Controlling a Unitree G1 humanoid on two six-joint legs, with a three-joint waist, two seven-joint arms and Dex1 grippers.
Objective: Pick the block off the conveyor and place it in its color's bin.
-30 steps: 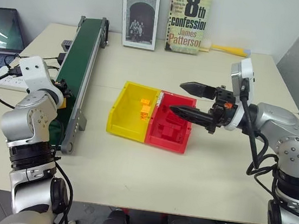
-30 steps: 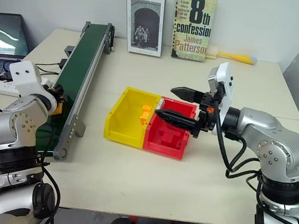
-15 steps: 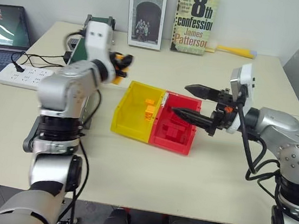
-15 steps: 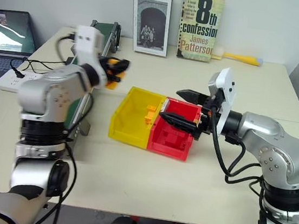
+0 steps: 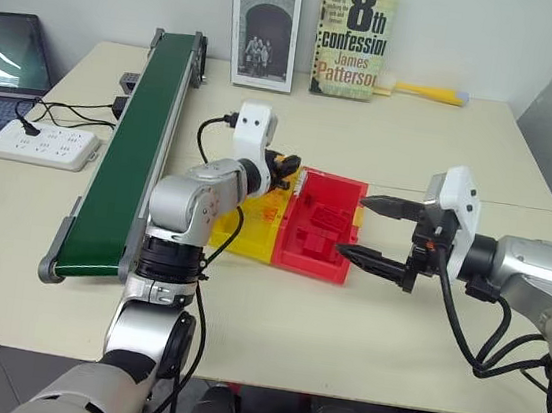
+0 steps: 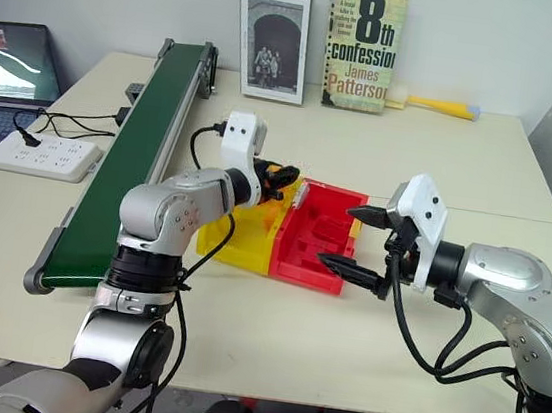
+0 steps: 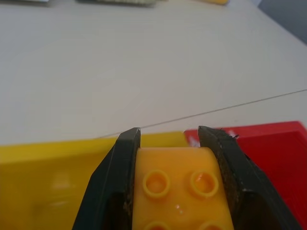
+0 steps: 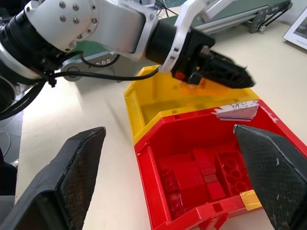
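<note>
Left gripper (image 7: 169, 158) pinching orange-yellow block (image 7: 178, 189) above far rim of yellow bin (image 5: 235, 239), on beige table (image 5: 271, 327) right of conveyor (image 5: 126, 153); right gripper (image 5: 378, 235) spread wide near red bin (image 5: 318, 234).

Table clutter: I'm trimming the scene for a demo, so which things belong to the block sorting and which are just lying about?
In the job: block held in the left gripper, conveyor, yellow bin, red bin.

Lying about: two books, power strip, laptop.
</note>
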